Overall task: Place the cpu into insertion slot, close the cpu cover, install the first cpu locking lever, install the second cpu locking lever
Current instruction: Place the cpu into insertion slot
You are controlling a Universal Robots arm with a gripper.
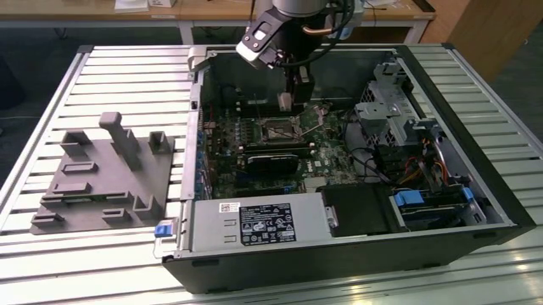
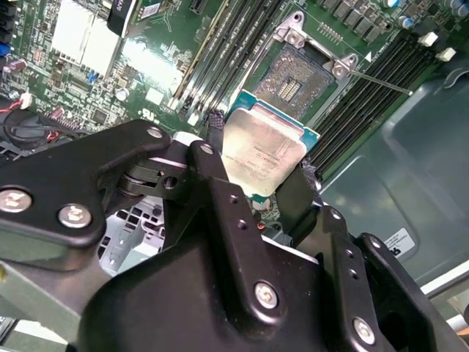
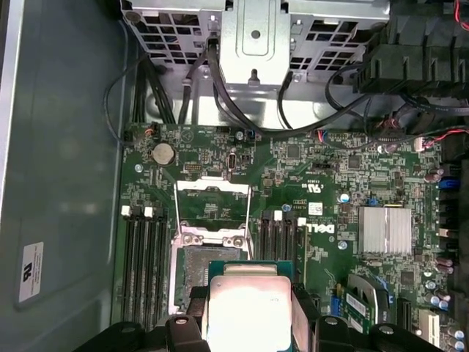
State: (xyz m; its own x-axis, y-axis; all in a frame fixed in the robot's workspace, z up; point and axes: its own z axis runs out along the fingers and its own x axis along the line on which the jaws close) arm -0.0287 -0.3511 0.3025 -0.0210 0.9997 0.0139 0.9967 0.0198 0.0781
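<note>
Your hand (image 2: pixel 260 154) is clamped on the cpu (image 2: pixel 265 145) by two opposite edges, so the chip sits level above the bare insertion slot (image 2: pixel 294 82), with the cpu cover (image 3: pixel 213 192) swung back, leaving the seat unobstructed.

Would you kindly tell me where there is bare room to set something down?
Bare table slats lie between the grey fixture and the far edge. Inside the computer case is crowded; the gripper holds the cpu above the motherboard.

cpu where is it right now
In the second wrist view the cpu sits clamped in the gripper, held over the motherboard right by the open socket.
</note>
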